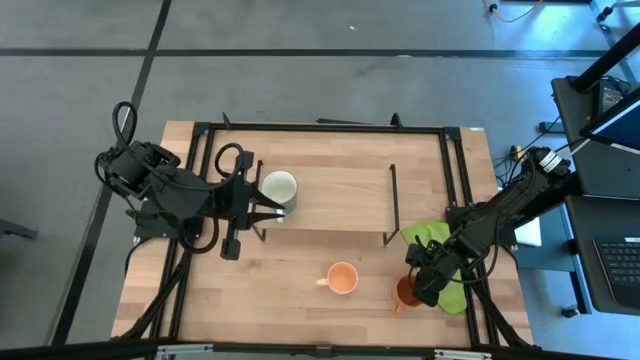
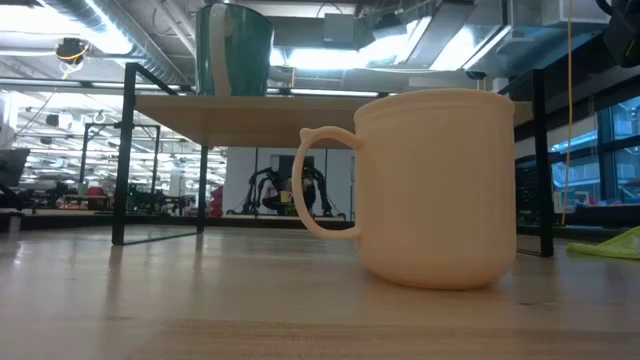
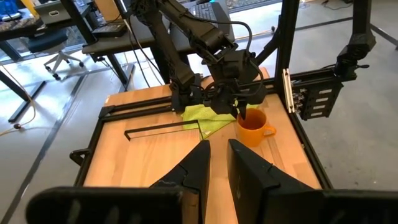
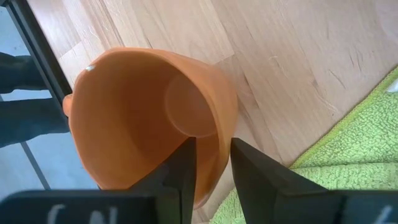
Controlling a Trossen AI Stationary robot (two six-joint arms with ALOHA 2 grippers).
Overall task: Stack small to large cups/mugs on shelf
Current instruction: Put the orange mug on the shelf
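Observation:
The teal mug (image 1: 279, 188) with a white inside stands by its base on the left end of the light-wood shelf (image 1: 330, 200); it also shows in the low view (image 2: 235, 50). My left gripper (image 1: 278, 209) is level beside it on the near side, open by a narrow gap and empty (image 3: 218, 163). The light orange mug (image 1: 342, 278) stands on the table in front of the shelf. My right gripper (image 1: 415, 285) is part open at the dark orange-brown mug (image 4: 149, 118) at the near right, beside the lime-green cloth (image 1: 440, 245). My right gripper straddles the dark orange-brown mug's wall at the rim (image 4: 214, 146), one finger (image 4: 180, 171) inside the mug and one (image 4: 252, 171) outside. The fingers come from above, pointing down. The mug (image 3: 252, 127) is upright; I cannot tell whether its bottom is on the table.
The shelf's black wire legs (image 2: 125, 150) stand on the wooden table. A black metal frame (image 1: 320, 128) runs around the table's edges. The cloth (image 4: 348, 162) lies right beside the dark orange-brown mug. Bare wood lies between the light orange mug (image 2: 435, 190) and the shelf.

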